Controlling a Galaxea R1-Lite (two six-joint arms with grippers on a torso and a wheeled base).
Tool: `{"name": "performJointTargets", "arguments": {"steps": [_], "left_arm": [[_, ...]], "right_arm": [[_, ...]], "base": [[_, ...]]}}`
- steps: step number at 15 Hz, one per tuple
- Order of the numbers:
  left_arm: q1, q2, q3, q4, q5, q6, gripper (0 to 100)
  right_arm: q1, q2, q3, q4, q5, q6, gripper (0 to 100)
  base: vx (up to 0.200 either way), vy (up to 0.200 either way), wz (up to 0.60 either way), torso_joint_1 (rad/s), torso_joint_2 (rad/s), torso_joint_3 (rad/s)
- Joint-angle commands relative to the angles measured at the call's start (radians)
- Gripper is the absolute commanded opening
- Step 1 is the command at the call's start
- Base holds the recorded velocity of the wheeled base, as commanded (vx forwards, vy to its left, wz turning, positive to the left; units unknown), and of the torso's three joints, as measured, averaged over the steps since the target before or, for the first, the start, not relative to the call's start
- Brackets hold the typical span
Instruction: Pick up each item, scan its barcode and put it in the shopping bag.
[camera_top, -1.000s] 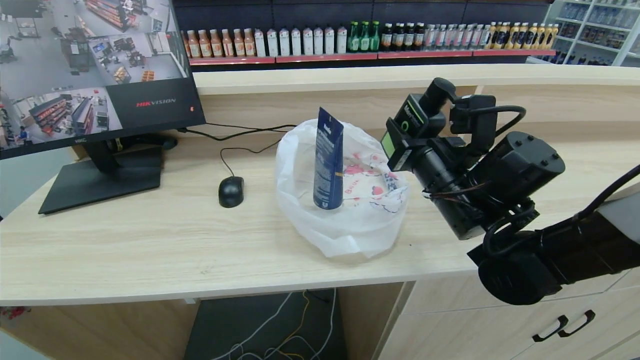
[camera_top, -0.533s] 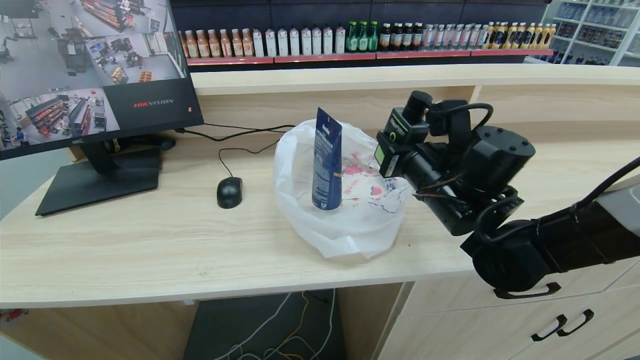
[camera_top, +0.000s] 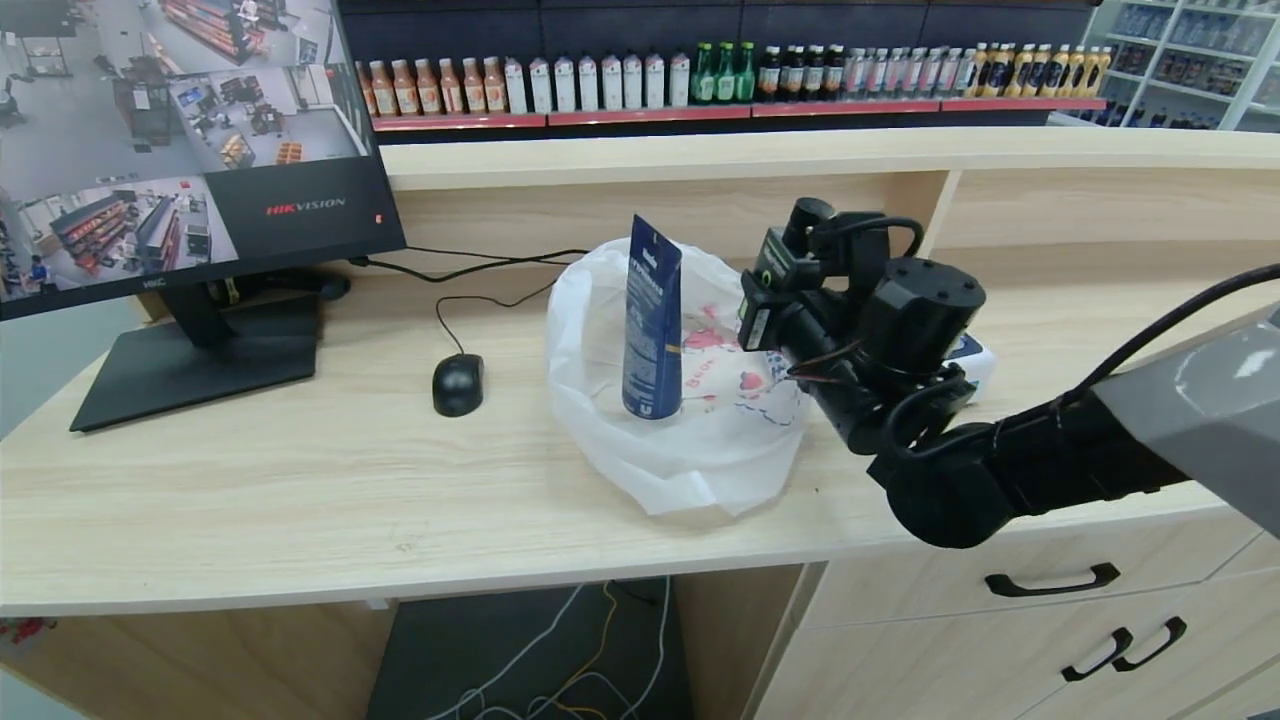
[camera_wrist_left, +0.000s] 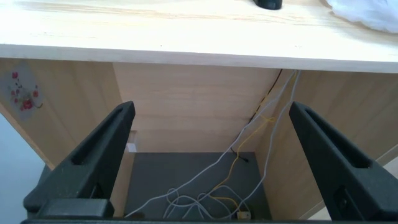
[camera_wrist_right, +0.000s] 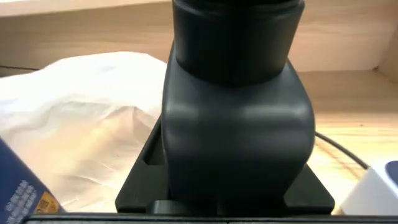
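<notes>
On the dark blue tube (camera_top: 652, 320), white print down the front and a small yellow mark low on one side, all too small to read. Stands upright, flat crimped end on top, inside the open mouth of the shopping bag (camera_top: 690, 460). Thin, crumpled white plastic for the bag, with red and blue printed figures on the side toward the right arm. Sits in the middle of the counter (camera_top: 300, 480). At the tip of the right gripper (camera_top: 800, 305), a black barcode scanner (camera_top: 775, 285) with a green label, lifted near the bag's right side and apart from the tube. Closed on the scanner, a smooth rounded black block in the right wrist view. Behind the right arm, a small white box (camera_top: 978, 352) with a blue patch, lying on the counter. Left gripper (camera_wrist_left: 211, 115) low in front of the counter's edge, two matte black fingers (camera_wrist_left: 99, 162) spread wide, with nothing between them. Pale wood-grain laminate for the counter, smooth, with a raised ledge at the back. To the left, a black mouse (camera_top: 458, 384) on a thin cable and a monitor (camera_top: 180, 130) with several camera pictures of a shop. Under the counter, loose white and yellow cables (camera_wrist_left: 217, 186). At the right, drawers with black handles (camera_top: 1048, 581). Far behind, a red-edged shelf (camera_top: 740, 110) with rows of bottles.
</notes>
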Motion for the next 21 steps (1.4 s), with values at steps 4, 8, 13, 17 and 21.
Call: {"name": "performJointTargets", "arguments": {"steps": [4,8,13,17,21], "left_arm": [[0.0,0.0,0.0,0.0,0.0,-0.001,100],[0.0,0.0,0.0,0.0,0.0,0.001,100],[0.0,0.0,0.0,0.0,0.0,0.001,100],[0.0,0.0,0.0,0.0,0.0,0.001,100],[0.0,0.0,0.0,0.002,0.0,0.002,100]], "right_arm": [[0.015,0.071,-0.008,-0.001,-0.005,0.021,0],[0.042,0.084,0.017,-0.001,-0.011,0.048,0],[0.047,0.102,0.046,-0.003,-0.019,0.078,0],[0.048,0.108,0.064,-0.007,-0.042,0.112,0],[0.05,0.122,0.064,-0.023,-0.042,0.114,0]], "base": [[0.0,0.0,0.0,0.0,0.0,0.0],[0.0,0.0,0.0,0.0,0.0,0.0],[0.0,0.0,0.0,0.0,0.0,0.0],[0.0,0.0,0.0,0.0,0.0,0.0],[0.0,0.0,0.0,0.0,0.0,0.0]]}}
